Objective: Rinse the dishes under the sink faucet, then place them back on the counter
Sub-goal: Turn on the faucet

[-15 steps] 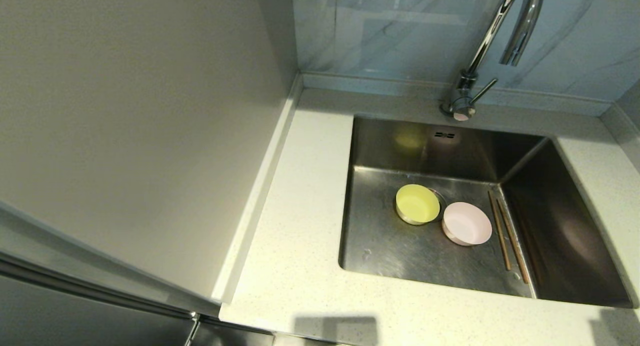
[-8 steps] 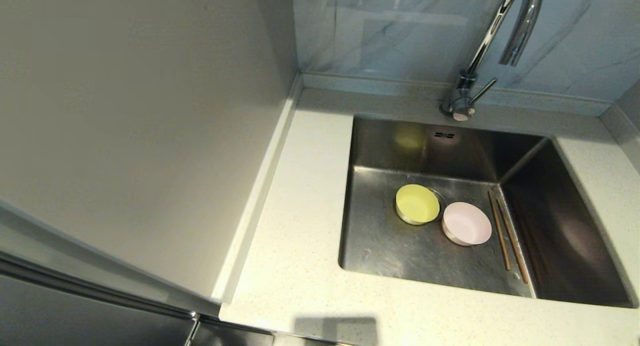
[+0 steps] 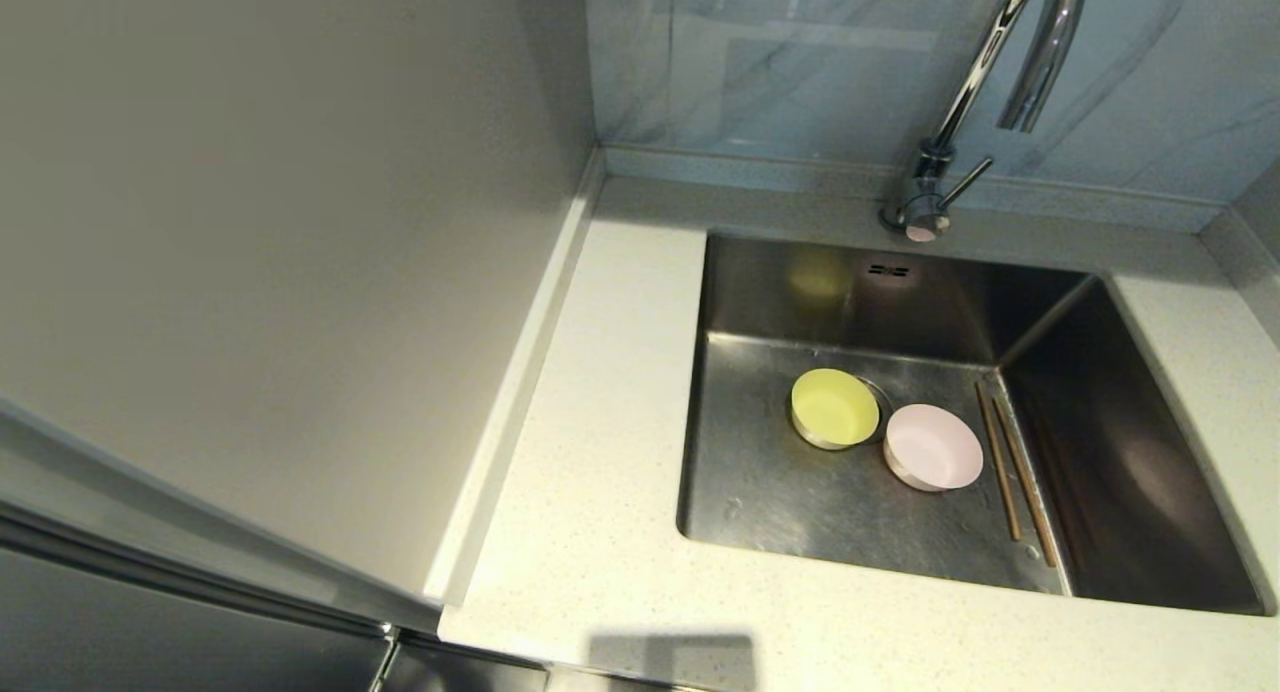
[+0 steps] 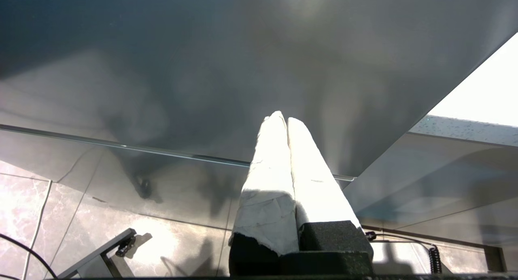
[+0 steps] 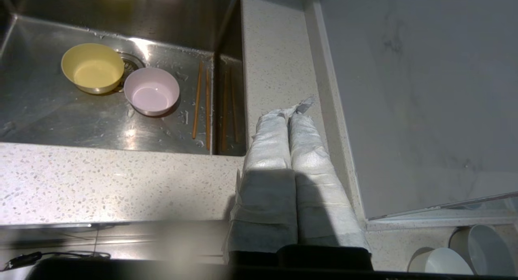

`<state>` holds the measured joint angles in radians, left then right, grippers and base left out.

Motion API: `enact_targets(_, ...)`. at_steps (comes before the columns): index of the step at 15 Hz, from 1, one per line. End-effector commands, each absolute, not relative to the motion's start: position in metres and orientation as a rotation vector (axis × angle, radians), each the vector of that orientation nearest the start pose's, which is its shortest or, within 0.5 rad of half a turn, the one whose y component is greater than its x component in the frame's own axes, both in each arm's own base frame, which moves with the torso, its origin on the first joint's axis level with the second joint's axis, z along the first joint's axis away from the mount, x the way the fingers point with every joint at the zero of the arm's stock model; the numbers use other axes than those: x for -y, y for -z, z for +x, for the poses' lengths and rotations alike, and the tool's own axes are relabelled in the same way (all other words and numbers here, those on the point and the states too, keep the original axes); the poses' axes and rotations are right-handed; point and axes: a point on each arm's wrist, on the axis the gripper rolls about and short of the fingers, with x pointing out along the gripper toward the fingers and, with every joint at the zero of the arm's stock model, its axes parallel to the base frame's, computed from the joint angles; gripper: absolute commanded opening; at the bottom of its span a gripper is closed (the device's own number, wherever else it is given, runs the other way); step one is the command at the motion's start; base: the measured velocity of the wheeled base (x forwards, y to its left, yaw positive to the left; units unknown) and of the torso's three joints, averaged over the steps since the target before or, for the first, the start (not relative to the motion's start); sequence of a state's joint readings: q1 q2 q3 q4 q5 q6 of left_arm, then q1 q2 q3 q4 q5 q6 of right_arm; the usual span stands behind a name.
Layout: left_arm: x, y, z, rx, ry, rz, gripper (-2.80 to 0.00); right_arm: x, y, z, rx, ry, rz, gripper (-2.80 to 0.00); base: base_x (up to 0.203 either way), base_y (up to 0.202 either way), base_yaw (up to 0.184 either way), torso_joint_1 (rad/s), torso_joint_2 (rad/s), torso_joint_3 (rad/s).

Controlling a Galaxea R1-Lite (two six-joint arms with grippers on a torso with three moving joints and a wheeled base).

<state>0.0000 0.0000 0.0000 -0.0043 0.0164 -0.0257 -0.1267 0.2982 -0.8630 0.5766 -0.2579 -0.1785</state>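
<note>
1. Head view: yellow bowl (image 3: 835, 408) and pink bowl (image 3: 934, 447) are seen side by side on the sink (image 3: 800, 502) floor, chopsticks (image 3: 1015, 462) laid along its right wall.
2. Faucet (image 3: 1000, 72) is mounted behind the sink.
3. Right gripper (image 5: 288, 114) is held closed and empty over the counter (image 5: 279, 61), right of the sink.
4. Left gripper (image 4: 286, 120) is parked low, closed, empty.

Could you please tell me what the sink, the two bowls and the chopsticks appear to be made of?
The sink looks like brushed stainless steel: grey, with soft streaky reflections. The yellow-green bowl and pink bowl seem to be smooth matte plastic or melamine, judging by their flat pastel colour and thin rims; glazed ceramic cannot be ruled out. The chopsticks appear to be wood or bamboo: thin, brown, unglossy.
</note>
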Motion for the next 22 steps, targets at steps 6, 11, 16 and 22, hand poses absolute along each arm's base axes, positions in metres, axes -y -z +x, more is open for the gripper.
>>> enact_targets(6, 0.0, -0.076, -0.023, 0.008, -0.017, -0.026, -2.8, 0.008, -0.307, 0.023, -0.283, 0.334, -0.148, -2.8, 0.0, 0.0, 0.0, 0.0, 0.0, 0.0)
enact_targets(11, 0.0, -0.076, -0.023, 0.008, -0.017, -0.026, -2.8, 0.003, -0.369, 0.155, -0.314, 0.272, 0.031, -2.8, 0.0, 0.0, 0.0, 0.0, 0.0, 0.0)
enact_targets(16, 0.0, -0.076, -0.023, 0.008, -0.017, -0.026, -2.8, -0.026, -0.373, 0.266, -0.164, 0.241, 0.261, -2.8, 0.0, 0.0, 0.0, 0.0, 0.0, 0.0)
enact_targets(22, 0.0, -0.076, -0.023, 0.008, -0.017, -0.026, -2.8, 0.022, -0.355, 0.33, -0.035, 0.415, 0.541, -2.8, 0.0, 0.0, 0.0, 0.0, 0.0, 0.0)
